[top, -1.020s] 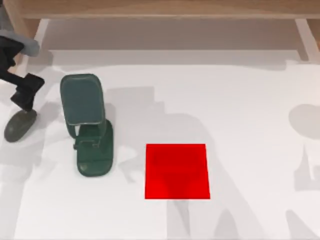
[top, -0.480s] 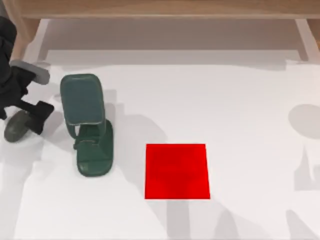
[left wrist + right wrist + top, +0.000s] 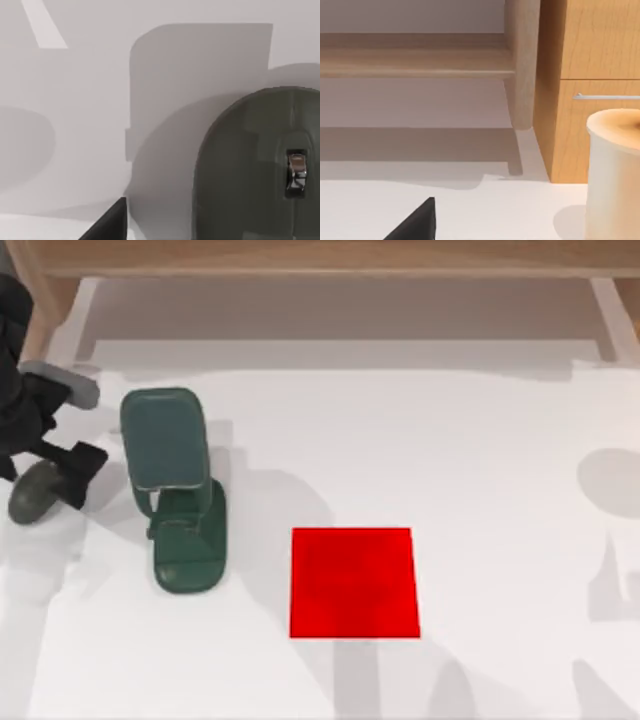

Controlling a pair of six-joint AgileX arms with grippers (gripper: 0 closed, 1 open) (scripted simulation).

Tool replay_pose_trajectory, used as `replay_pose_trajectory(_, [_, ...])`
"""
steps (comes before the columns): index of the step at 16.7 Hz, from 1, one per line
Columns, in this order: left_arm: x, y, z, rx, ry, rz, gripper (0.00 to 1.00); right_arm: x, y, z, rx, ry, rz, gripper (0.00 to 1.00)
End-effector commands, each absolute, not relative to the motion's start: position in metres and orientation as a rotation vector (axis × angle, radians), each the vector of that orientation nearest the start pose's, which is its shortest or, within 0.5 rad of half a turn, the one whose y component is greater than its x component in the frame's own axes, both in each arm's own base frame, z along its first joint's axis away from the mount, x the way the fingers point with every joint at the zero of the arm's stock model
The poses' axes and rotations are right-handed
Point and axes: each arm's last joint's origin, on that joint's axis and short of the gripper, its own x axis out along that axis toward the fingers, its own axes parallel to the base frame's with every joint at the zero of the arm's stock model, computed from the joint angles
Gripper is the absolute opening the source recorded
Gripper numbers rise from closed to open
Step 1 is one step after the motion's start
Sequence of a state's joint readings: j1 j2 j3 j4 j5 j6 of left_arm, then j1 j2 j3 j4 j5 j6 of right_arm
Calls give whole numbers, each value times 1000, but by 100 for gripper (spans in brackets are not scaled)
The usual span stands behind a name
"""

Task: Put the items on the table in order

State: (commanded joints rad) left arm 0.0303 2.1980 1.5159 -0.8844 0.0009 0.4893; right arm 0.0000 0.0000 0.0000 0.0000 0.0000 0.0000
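The white table (image 3: 480,440) is seen with a flat red square (image 3: 354,582) near its middle. A grey-blue phone (image 3: 164,438) is leaned on a dark green stand (image 3: 188,550) at the left. The small dark mouse (image 3: 32,494) is lying further left, with the left gripper (image 3: 55,472) right over it. Whether the mouse is held cannot be told. No writing can be read.

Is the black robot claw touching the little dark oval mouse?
Cannot tell. In the top view the left gripper overlaps the small dark grey-green oval mouse, hiding any contact or gap.
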Motion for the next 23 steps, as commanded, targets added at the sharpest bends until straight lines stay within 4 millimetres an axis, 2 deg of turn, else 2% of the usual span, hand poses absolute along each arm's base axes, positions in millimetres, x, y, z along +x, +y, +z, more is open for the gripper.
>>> replay_pose_trajectory(9, [409,16,107,355,1538,-350,2,106,-1,160,0,0,0,100])
replay_pose_trajectory(17, [409,16,107,355,1538,-350,0,106,-1,160,0,0,0,100])
replay_pose_trajectory(20, [409,15,118,346,1525,-352,0,106,-1,160,0,0,0,100])
replay_pose_trajectory(23, [412,14,141,348,1529,-356,0,106,-1,160,0,0,0,100])
